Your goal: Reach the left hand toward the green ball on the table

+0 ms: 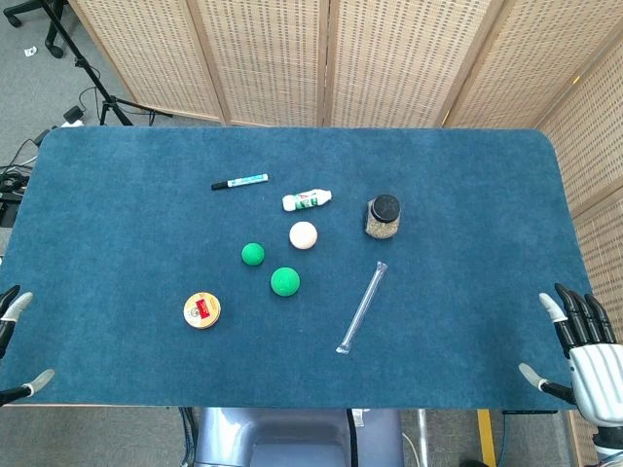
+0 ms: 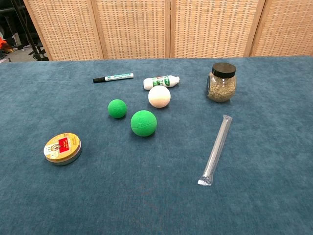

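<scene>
Two green balls lie near the table's middle: a smaller one (image 1: 253,254) (image 2: 117,108) and a larger one (image 1: 285,281) (image 2: 144,123) just right of it and nearer to me. My left hand (image 1: 12,341) shows only as fingertips at the table's front left edge, fingers apart, holding nothing, far from both balls. My right hand (image 1: 579,345) rests at the front right edge with fingers spread and empty. Neither hand appears in the chest view.
A white ball (image 1: 304,234), a glue tube (image 1: 308,199), a marker (image 1: 239,182), a black-lidded jar (image 1: 384,217), a clear plastic tube (image 1: 362,307) and a round tin (image 1: 201,310) lie on the blue table (image 1: 467,175). Wicker screens stand behind.
</scene>
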You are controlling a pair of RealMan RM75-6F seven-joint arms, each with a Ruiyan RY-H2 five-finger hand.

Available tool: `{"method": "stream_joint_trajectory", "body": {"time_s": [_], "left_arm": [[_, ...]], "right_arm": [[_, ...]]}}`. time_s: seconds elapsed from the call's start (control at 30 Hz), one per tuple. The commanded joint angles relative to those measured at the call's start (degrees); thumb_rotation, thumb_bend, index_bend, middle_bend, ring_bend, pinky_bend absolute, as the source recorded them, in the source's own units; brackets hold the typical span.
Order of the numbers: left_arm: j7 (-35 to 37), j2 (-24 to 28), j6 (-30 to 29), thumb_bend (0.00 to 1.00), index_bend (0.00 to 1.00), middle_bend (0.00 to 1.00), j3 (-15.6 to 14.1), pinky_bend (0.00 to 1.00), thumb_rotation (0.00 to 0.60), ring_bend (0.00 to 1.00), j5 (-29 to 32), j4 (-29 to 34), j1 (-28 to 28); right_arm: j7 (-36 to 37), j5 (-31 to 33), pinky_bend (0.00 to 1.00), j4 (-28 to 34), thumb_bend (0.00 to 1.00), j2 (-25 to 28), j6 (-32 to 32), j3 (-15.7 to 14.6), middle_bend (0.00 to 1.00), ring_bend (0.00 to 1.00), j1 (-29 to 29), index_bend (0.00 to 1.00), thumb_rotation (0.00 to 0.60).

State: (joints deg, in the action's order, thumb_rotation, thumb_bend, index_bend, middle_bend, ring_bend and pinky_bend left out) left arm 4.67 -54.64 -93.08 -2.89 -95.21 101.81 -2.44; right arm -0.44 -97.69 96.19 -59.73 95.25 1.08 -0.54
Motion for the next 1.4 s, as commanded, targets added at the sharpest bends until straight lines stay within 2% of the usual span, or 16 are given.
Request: {"method": "stream_joint_trajectory", "body": {"time_s": [0.03,0.43,0.57,0.6,0.63,0.67,0.7,0.77,0.83,0.87,0.93,1.0,1.1,1.23,1.37,1.4], "left_arm": [[0.12,-0.02,-0.16,0.03,0.00,0.00,0.02,0.00,0.600,0.00,0.03,-0.06,-0.10],[0.24,-0.32,-1.45,0.03,0.00,0.00,0.55,0.00,0.600,0.00,0.60,-0.23,-0.68],[0.04,-0.38,-0.98,0.06,0.00,0.00,0.62,0.00,0.600,0.00,0.70,-0.08,-0.44],[0.09,-0.58,-1.29,0.10,0.00,0.05,0.77,0.00,0.600,0.05,0.08,-0.33,-0.29],[0.29,-0.86,-1.86,0.13,0.00,0.15,0.99,0.04,0.600,0.14,-0.60,-0.74,-0.19],[0.50,-1.34,-3.07,0.23,0.00,0.34,1.46,0.15,0.600,0.32,-1.50,-1.40,-0.17],[1.14,-2.26,-5.02,0.34,0.00,0.57,2.28,0.33,0.600,0.55,-2.56,-2.21,-0.18],[6.19,-5.28,-8.53,0.55,0.00,0.80,3.24,0.65,0.600,0.81,-5.40,-4.40,0.14],[10.17,-7.02,-9.09,0.74,0.00,0.91,3.18,0.88,0.600,0.95,-6.81,-6.57,0.81],[11.26,-7.57,-8.64,0.79,0.00,0.92,3.01,0.93,0.600,0.97,-6.97,-7.40,1.15],[13.13,-8.32,-5.56,0.87,0.00,0.93,2.29,1.00,0.600,1.00,-6.82,-8.27,2.54],[15.33,-8.09,-1.50,0.90,0.00,0.93,1.25,1.00,0.600,1.00,-6.73,-7.72,4.29],[18.70,-6.99,5.20,0.91,0.00,0.94,0.61,1.00,0.600,1.00,-7.14,-5.55,8.35],[16.90,-6.52,14.99,0.92,0.00,0.94,1.62,1.00,0.600,1.00,-5.83,-0.83,14.23],[25.87,-3.86,31.30,0.95,0.00,0.94,1.61,1.00,0.600,1.00,-1.54,6.96,23.30],[29.31,-3.50,36.43,0.95,0.00,0.94,2.65,1.00,0.600,1.00,0.45,7.55,26.78]], "right_arm": [[-0.02,-0.04,0.00,0.00,0.00,0.01,0.02,0.00,0.00,0.00,0.00,0.00,0.600],[-0.29,-0.37,0.00,0.10,0.00,-0.08,0.04,-0.09,0.00,0.00,0.02,0.00,0.600],[-0.28,-0.04,0.00,0.09,0.00,-0.06,-0.29,-0.01,0.00,0.00,0.13,0.00,0.600],[-0.20,0.09,0.00,0.13,0.00,-0.03,-0.43,0.00,0.00,0.00,0.17,0.00,0.600],[-0.18,0.11,0.00,0.14,0.00,-0.02,-0.46,0.00,0.00,0.00,0.19,0.00,0.600],[-0.21,0.09,0.00,0.14,0.00,-0.02,-0.49,-0.01,0.00,0.00,0.20,0.00,0.600],[-0.24,0.04,0.00,0.16,0.00,-0.02,-0.55,-0.08,0.00,0.00,0.19,0.00,0.600],[-0.32,0.01,0.00,0.16,0.00,-0.04,-0.83,-0.26,0.00,0.00,0.21,0.00,0.600],[-0.31,0.04,0.00,0.16,0.00,-0.02,-1.03,-0.35,0.00,0.00,0.24,0.00,0.600],[-0.20,0.05,0.00,0.21,0.00,0.02,-1.04,-0.35,0.00,0.00,0.26,0.00,0.600],[0.35,0.12,0.00,0.35,0.00,0.23,-0.77,-0.24,0.00,0.00,0.20,0.00,0.600],[1.00,0.26,0.00,0.46,0.00,0.47,-0.55,-0.13,0.00,0.00,0.15,0.00,0.600],[1.94,0.84,0.00,0.35,0.00,0.82,-0.80,-0.01,0.00,0.00,0.22,0.00,0.600],[2.54,1.52,0.00,0.32,0.00,1.06,-1.60,0.12,0.00,0.00,0.53,0.00,0.600],[2.47,2.11,0.00,0.47,0.00,1.09,-2.17,0.32,0.00,0.00,0.79,0.00,0.600],[2.48,2.39,0.00,0.50,0.00,1.11,-2.45,0.36,0.00,0.00,0.87,0.00,0.600]]}}
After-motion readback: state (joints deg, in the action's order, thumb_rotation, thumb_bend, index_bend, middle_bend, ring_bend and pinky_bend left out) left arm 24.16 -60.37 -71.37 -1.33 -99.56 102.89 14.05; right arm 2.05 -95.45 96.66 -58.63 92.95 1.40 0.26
